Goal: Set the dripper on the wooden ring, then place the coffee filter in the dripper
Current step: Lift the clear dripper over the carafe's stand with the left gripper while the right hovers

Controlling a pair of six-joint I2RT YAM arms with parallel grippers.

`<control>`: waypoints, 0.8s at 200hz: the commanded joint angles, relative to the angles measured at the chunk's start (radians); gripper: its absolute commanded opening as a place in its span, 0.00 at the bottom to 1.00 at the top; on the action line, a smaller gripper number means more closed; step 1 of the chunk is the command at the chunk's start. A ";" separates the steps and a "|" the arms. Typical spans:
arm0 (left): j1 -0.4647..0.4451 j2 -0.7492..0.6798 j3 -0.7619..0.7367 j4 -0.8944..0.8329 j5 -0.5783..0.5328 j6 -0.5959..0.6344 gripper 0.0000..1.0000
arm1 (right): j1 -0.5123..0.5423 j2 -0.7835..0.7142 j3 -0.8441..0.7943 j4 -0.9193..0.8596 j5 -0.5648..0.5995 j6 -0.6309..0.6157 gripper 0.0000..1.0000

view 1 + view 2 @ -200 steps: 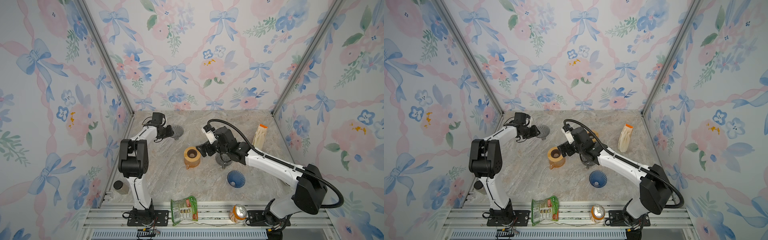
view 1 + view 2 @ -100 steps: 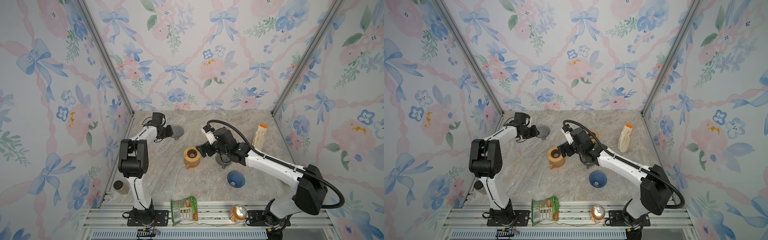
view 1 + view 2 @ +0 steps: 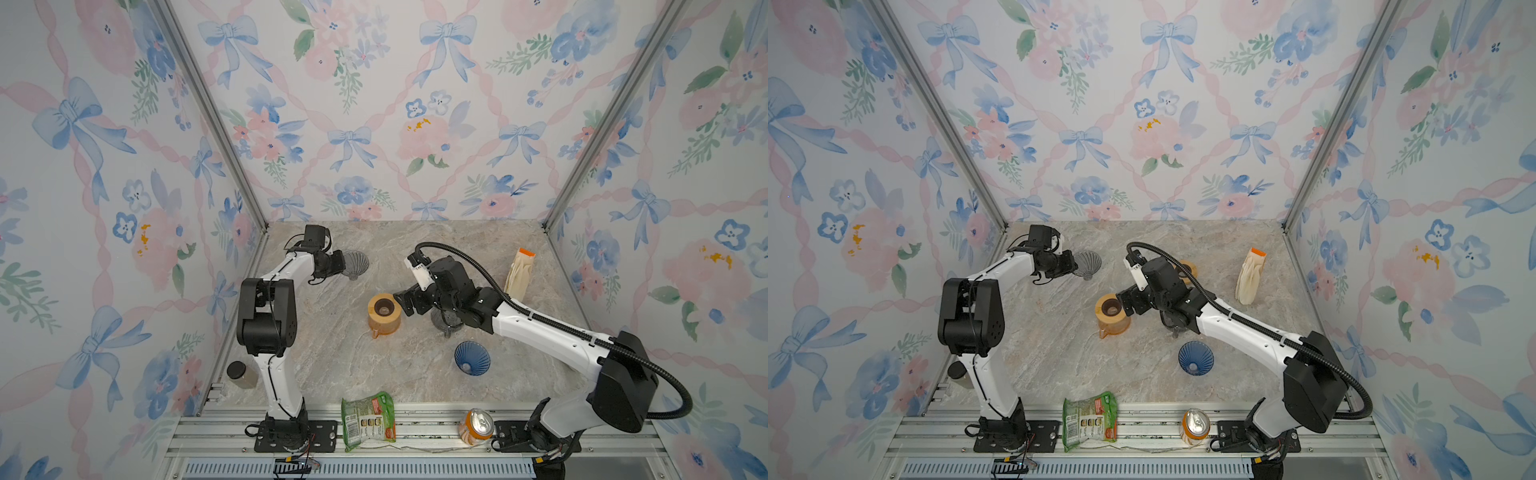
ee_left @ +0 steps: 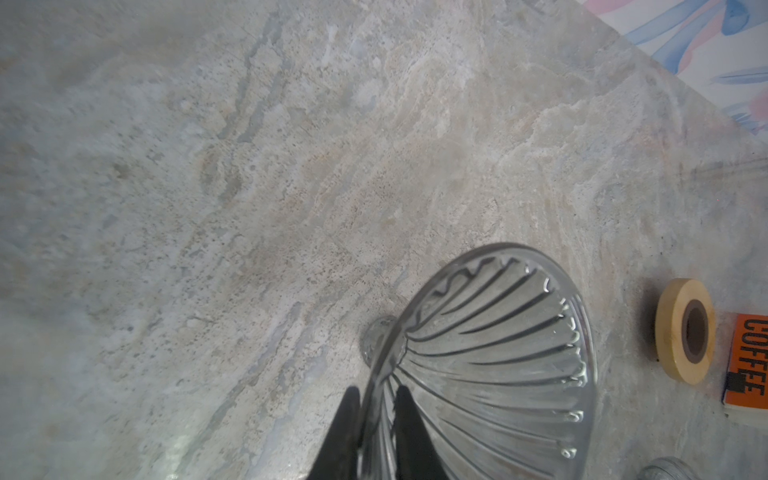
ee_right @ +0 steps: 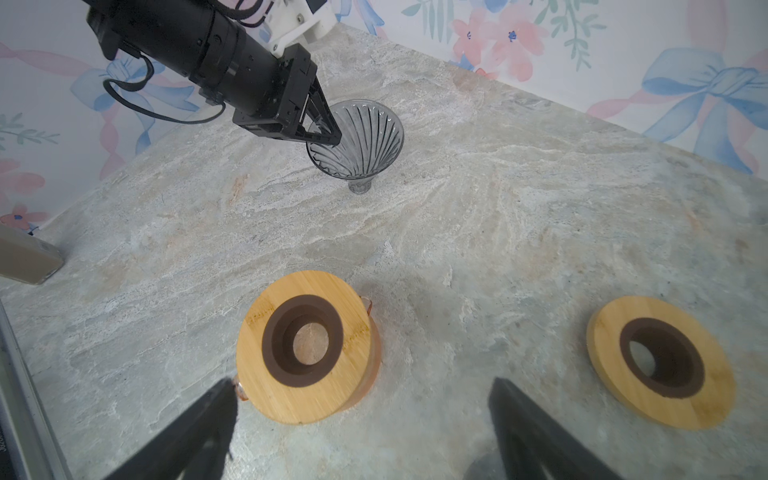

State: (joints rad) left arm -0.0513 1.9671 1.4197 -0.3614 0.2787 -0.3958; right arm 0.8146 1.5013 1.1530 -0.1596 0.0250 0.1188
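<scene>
A clear ribbed glass dripper [image 3: 356,263] [image 3: 1088,262] [image 4: 498,353] [image 5: 361,137] stands at the back left of the marble table. My left gripper [image 3: 344,264] [image 3: 1075,266] [image 4: 376,399] [image 5: 334,137] is shut on its rim, one finger inside the cone and one outside. The coffee filter pack [image 3: 519,272] [image 3: 1250,278], beige with an orange top, stands upright at the back right; its orange "COFFEE" label [image 4: 748,365] shows in the left wrist view. My right gripper [image 3: 401,305] [image 3: 1124,305] [image 5: 361,386] hangs open and empty beside a wood-topped orange server [image 3: 384,311] [image 5: 307,345].
A blue dripper [image 3: 471,357] [image 3: 1196,357] sits front right. A clear server [image 3: 444,322] is partly hidden under the right arm. A loose wooden ring [image 3: 1185,268] [image 5: 660,361] lies behind it. A snack bag [image 3: 368,419], a can [image 3: 476,424] and a jar [image 3: 241,374] line the front.
The left gripper's jaws have closed in on the dripper's wall. Neither arm has shifted noticeably, and the right gripper has stayed wide open.
</scene>
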 commanded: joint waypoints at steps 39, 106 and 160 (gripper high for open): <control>0.007 0.007 0.023 -0.001 0.037 -0.006 0.09 | 0.011 -0.038 -0.016 0.016 0.048 -0.005 0.96; 0.007 -0.054 0.037 -0.001 0.077 -0.007 0.00 | 0.011 -0.038 0.003 -0.012 0.045 -0.028 0.97; 0.007 -0.159 0.012 -0.002 0.143 0.000 0.00 | -0.004 -0.078 0.034 -0.091 0.010 -0.067 0.97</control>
State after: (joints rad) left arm -0.0513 1.8954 1.4300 -0.3656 0.3584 -0.4026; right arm 0.8139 1.4673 1.1500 -0.2001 0.0574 0.0803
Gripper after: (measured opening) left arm 0.068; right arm 0.965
